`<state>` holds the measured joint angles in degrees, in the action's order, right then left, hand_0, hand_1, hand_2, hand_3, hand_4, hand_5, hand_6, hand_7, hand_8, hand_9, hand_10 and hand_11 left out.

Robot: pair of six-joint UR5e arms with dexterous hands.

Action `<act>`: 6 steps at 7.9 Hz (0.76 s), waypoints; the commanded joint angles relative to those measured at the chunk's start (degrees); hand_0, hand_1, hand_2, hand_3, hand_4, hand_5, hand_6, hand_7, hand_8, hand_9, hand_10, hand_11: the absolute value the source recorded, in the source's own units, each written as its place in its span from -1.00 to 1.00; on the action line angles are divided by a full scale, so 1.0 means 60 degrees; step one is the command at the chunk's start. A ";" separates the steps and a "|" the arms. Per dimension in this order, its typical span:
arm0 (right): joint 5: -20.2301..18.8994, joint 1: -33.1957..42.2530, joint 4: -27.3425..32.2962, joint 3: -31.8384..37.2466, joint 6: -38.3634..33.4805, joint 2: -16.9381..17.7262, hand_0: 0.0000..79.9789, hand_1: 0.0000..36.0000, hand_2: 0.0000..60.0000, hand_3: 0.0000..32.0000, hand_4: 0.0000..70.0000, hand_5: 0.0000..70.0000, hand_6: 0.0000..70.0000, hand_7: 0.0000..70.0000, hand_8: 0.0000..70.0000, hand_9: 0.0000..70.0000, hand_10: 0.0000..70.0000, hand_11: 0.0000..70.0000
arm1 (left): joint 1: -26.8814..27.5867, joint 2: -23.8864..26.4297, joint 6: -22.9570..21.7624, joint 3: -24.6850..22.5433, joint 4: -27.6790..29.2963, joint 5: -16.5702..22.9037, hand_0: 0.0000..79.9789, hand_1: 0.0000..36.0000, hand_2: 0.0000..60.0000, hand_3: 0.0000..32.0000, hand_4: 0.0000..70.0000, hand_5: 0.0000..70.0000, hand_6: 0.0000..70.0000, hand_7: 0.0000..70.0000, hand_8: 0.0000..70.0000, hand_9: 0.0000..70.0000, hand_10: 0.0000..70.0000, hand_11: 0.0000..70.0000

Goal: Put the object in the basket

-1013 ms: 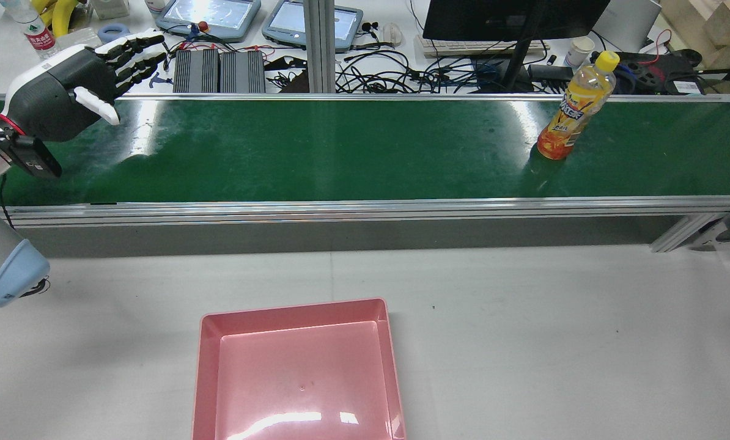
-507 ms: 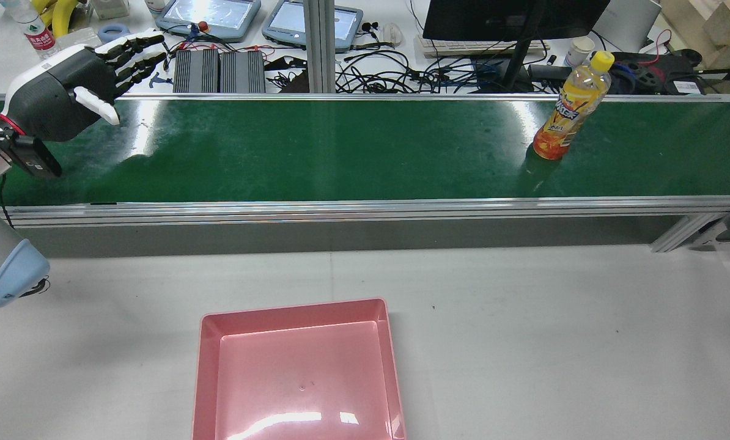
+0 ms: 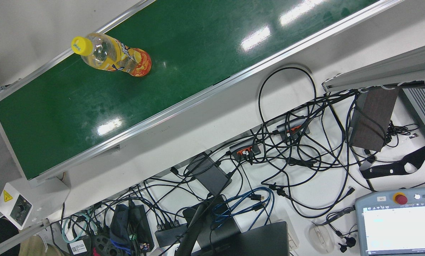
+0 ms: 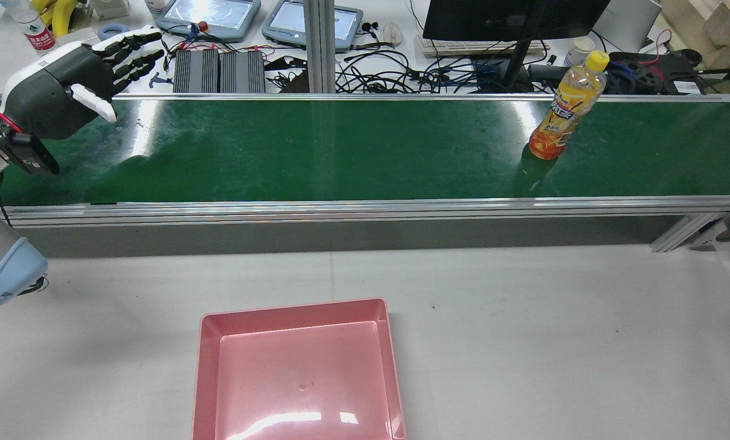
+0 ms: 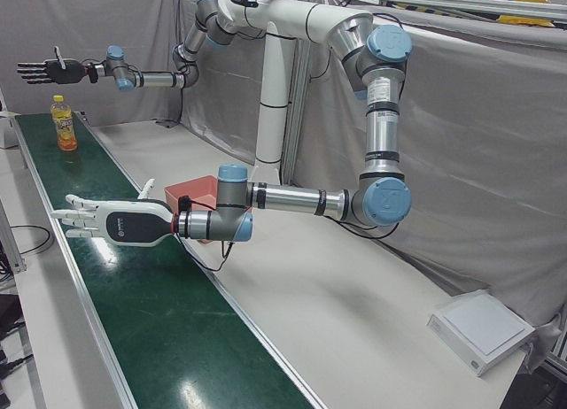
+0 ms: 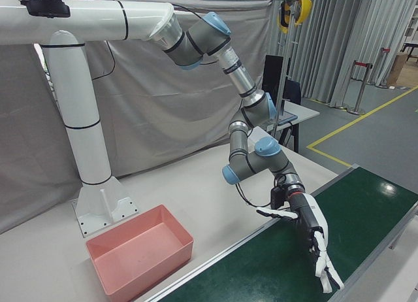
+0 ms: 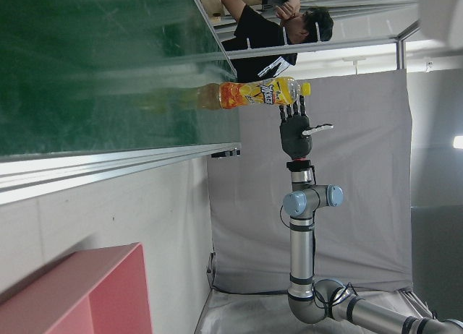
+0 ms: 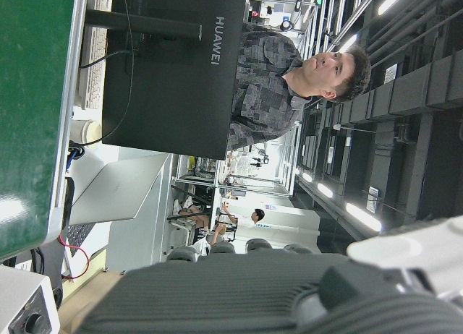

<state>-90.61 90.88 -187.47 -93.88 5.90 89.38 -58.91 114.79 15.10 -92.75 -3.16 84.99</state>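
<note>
An orange drink bottle [image 4: 559,116] with a yellow cap stands upright on the green conveyor belt [image 4: 340,153], toward its right end; it also shows in the front view [image 3: 113,56] and far off in the left-front view [image 5: 62,124]. My left hand [image 4: 65,91] hovers open over the belt's left end, fingers stretched flat [image 5: 106,223], far from the bottle. My right hand [image 5: 46,71] hangs open, beyond the bottle [image 7: 257,94]. The pink basket [image 4: 291,308] sits empty on the white table in front of the belt.
Behind the belt lies a cluttered desk with a monitor [image 4: 512,18], teach pendants [image 4: 209,15], black power units [image 4: 221,70] and tangled cables [image 3: 287,142]. A control box [image 3: 15,206] sits at the belt's end. A person [image 8: 289,66] sits behind the monitor.
The bottle has travelled a little to the left along the belt. My left hand has hardly moved; it stays open.
</note>
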 commanded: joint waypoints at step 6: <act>0.0000 -0.0001 0.0000 -0.0027 -0.0003 0.0000 -1.00 -1.00 -1.00 -1.00 -1.00 -1.00 -1.00 -1.00 -1.00 -1.00 -1.00 -1.00 | 0.0004 0.0000 0.0032 -0.0010 0.0000 0.0000 0.49 -0.86 -1.00 -0.95 -0.64 -0.49 -0.99 -0.96 -0.77 -0.70 -0.94 -0.87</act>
<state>-90.62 90.91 -187.47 -94.02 5.89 89.39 -58.89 114.79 15.22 -92.81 -3.16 84.99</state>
